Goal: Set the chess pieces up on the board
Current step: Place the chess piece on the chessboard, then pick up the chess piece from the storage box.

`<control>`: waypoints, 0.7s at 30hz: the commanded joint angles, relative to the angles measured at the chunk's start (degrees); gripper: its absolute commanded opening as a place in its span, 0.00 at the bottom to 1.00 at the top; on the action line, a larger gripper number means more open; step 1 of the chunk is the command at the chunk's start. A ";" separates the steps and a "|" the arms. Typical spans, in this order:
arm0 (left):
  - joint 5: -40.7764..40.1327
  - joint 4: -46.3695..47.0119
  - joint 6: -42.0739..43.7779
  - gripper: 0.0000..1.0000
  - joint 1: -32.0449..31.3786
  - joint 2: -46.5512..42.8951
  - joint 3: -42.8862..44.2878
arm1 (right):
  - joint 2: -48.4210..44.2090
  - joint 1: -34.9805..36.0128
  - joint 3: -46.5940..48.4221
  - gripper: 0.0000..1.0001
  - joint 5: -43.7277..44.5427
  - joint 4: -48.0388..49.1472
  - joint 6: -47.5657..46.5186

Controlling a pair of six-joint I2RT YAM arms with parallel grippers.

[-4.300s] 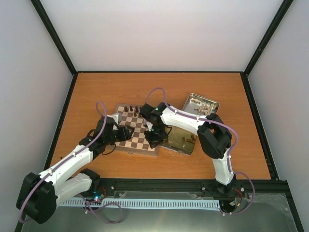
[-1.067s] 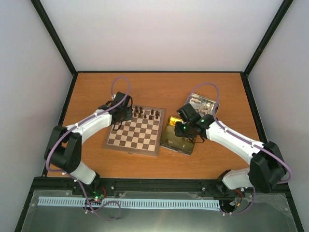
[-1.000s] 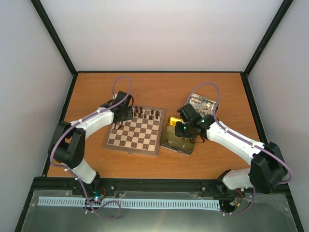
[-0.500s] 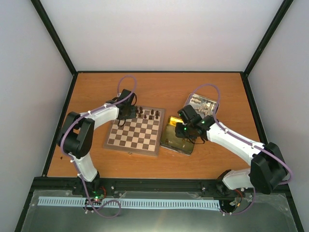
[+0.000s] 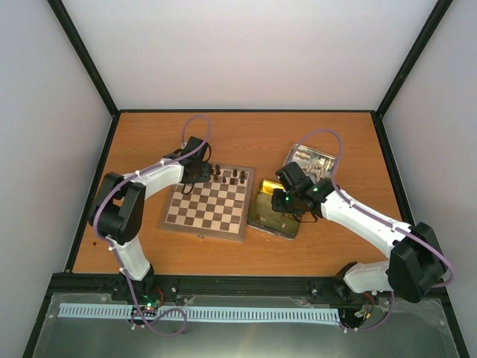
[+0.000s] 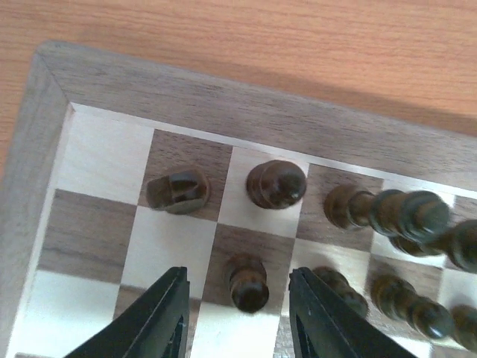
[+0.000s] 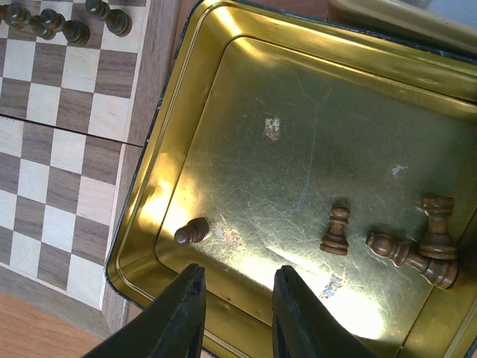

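Top view: the left gripper [image 5: 198, 177] hangs over the far-left corner of the board [image 5: 212, 216], where dark chess pieces [image 5: 227, 176] fill the far rows. The right gripper [image 5: 286, 203] hangs over the gold-lined tin [image 5: 265, 218] just right of the board. Left wrist view: the jaws stand parted and grasp nothing. A dark pawn [image 6: 247, 283] stands upright on a dark square between the fingers [image 6: 168, 313], with a gap on either side. Right wrist view: the jaws stand parted and empty above the tin's near rim. Several loose dark pieces [image 7: 335, 231] rest on its gold floor, some of them lying on their sides.
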 commanded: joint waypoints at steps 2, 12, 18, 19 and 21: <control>-0.04 -3.56 -0.11 0.41 0.44 -6.83 0.77 | -0.74 -0.73 0.54 0.28 3.52 -0.92 -0.53; 2.00 -4.24 -0.49 0.48 0.45 -21.27 -5.86 | 4.72 -2.73 0.74 0.29 6.97 -7.38 -2.53; 7.79 1.56 0.11 0.53 0.44 -30.64 -13.38 | 10.18 -2.95 1.47 0.34 5.61 -6.92 -4.89; 8.88 2.52 0.18 0.53 0.44 -31.59 -14.16 | 11.25 -2.95 2.04 0.34 5.23 -6.38 -5.41; 10.22 4.02 0.26 0.53 0.42 -32.60 -15.03 | 13.27 -2.95 3.27 0.34 4.54 -5.43 -6.08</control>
